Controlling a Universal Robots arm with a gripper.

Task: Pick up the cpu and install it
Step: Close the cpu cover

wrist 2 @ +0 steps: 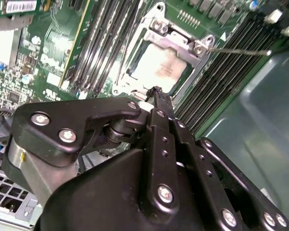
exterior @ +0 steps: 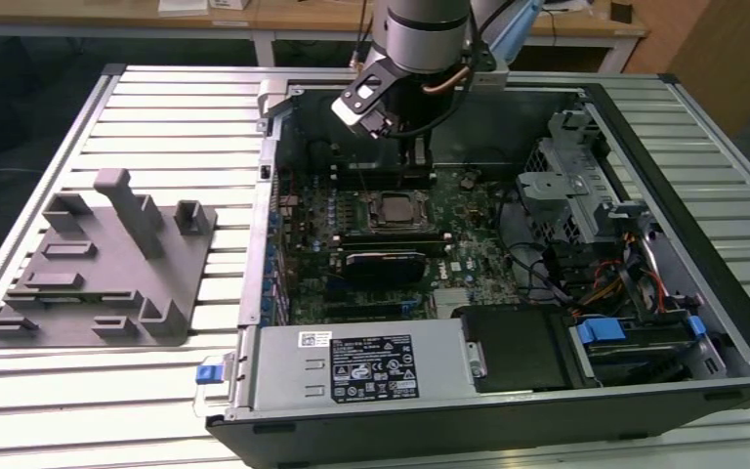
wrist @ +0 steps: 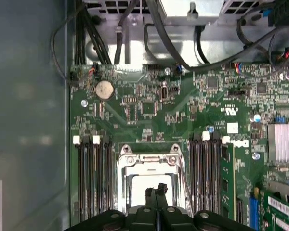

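The cpu (wrist: 140, 185), a small flat square chip with a silvery-white metal top, lay in the metal socket frame (wrist: 147, 160) of the green motherboard (wrist: 149, 113) inside the open black computer case (exterior: 479, 430). I saw the black end effector (wrist: 156, 189) poised directly over the chip's edge, fingers pressed together and pinching nothing. I couldn't tell whether they touched it.

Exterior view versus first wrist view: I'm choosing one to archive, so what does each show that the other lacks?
Exterior view adds the grey fixture block on the slatted table beside the computer case. First wrist view adds the round coin cell on the motherboard. Both share the cpu lying in its socket, with the shut tool over it.
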